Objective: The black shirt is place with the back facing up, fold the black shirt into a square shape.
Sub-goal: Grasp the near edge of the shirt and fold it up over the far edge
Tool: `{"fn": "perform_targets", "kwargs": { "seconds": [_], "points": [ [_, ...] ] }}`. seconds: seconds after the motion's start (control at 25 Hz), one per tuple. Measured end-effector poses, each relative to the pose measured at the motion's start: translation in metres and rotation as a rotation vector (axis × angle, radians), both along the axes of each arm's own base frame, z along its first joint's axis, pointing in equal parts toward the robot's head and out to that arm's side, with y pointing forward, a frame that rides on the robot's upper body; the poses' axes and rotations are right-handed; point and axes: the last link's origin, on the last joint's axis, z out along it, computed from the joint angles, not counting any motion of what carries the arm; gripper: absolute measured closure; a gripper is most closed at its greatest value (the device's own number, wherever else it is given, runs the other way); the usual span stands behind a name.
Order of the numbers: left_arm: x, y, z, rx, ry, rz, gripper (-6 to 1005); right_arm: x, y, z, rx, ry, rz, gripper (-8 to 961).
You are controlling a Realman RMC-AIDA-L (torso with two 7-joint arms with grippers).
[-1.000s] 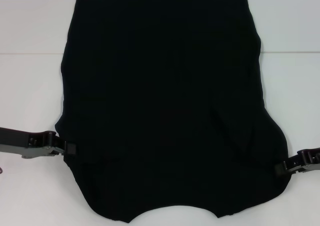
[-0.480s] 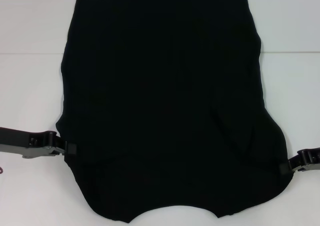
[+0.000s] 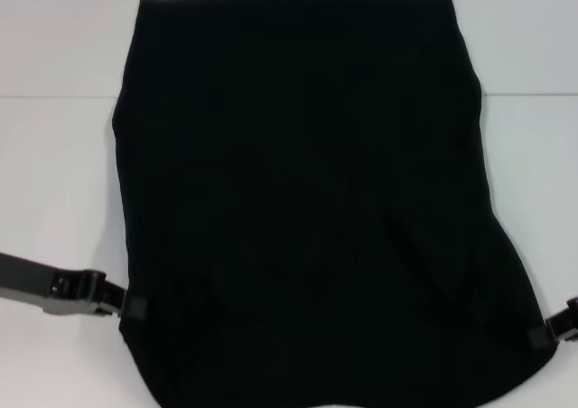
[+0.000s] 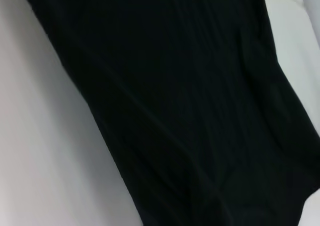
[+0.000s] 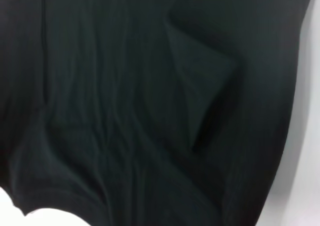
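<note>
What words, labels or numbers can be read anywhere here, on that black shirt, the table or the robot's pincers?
None can be read in any view.
The black shirt shows only plain dark cloth on the side facing up; no lettering shows.
The white table carries no marks.
The left pincer and the right pincer, each at a side edge of the shirt near the robot, show no legible label.

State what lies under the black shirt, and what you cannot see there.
The black shirt is spread on the white table, which shows around its edges. The left gripper and right gripper meet its near corners. Whatever is beneath the cloth, including any lettering, is covered.
</note>
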Motion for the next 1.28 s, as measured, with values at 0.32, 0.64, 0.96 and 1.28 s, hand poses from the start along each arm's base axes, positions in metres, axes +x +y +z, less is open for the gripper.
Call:
{"fn": "perform_targets", "kwargs": {
  "seconds": [0.32, 0.64, 0.96, 1.28],
  "points": [
    [-0.003, -0.015, -0.001, -0.098, 0.016, -0.003, 907, 0.012, -0.036, 0.015, -0.05, 0.034, -0.067, 890],
    [0.0, -0.029, -0.006, -0.194, -0.006, -0.038, 903, 0.017, -0.052, 0.018, -0.056, 0.072, -0.073, 891],
    [0.019, -0.002, 0.0, -0.068, -0.069, -0.08, 899, 0.0, -0.026, 0.031, 0.08, 0.17, 0.012, 885],
    [0.035, 0.035, -0.001, 0.066, -0.077, -0.05, 895, -0.014, 0.015, 0.046, 0.235, 0.131, 0.048, 875]
  ]
}}
